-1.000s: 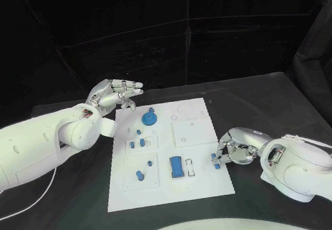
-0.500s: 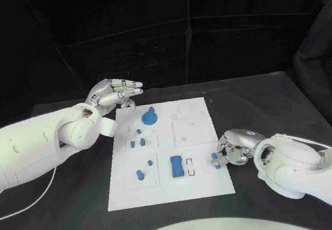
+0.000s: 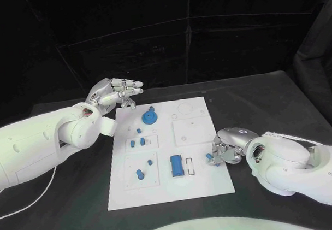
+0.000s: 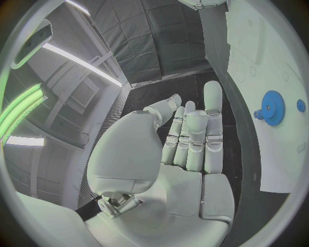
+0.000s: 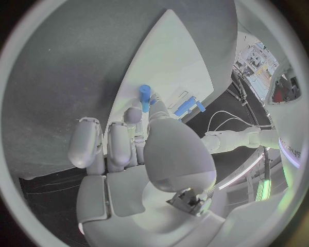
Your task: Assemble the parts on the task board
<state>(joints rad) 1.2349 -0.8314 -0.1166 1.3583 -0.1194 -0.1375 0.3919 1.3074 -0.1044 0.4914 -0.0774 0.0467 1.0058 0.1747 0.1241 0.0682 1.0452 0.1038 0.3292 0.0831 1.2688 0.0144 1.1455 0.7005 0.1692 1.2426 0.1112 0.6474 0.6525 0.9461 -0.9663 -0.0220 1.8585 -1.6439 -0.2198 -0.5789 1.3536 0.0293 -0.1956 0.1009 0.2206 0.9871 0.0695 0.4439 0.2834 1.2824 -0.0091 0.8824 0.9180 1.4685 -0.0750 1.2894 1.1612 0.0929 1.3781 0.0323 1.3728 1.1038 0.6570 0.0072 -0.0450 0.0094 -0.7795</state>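
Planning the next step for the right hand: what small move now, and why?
Probably carry the peg further in over the board toward an open slot. The right hand pinches this small blue peg at the board's right edge, above the surface, not yet seated. The left hand hangs off the far-left corner, holding nothing.

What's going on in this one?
A two-armed robot is assembling blue parts on a white task board. Its right hand, at the board's right edge, pinches a small blue peg in its fingertips above the board. The left hand hovers off the board's far left corner, fingers apart, holding nothing. A blue gear, a blue block and several smaller pieces sit on the board.
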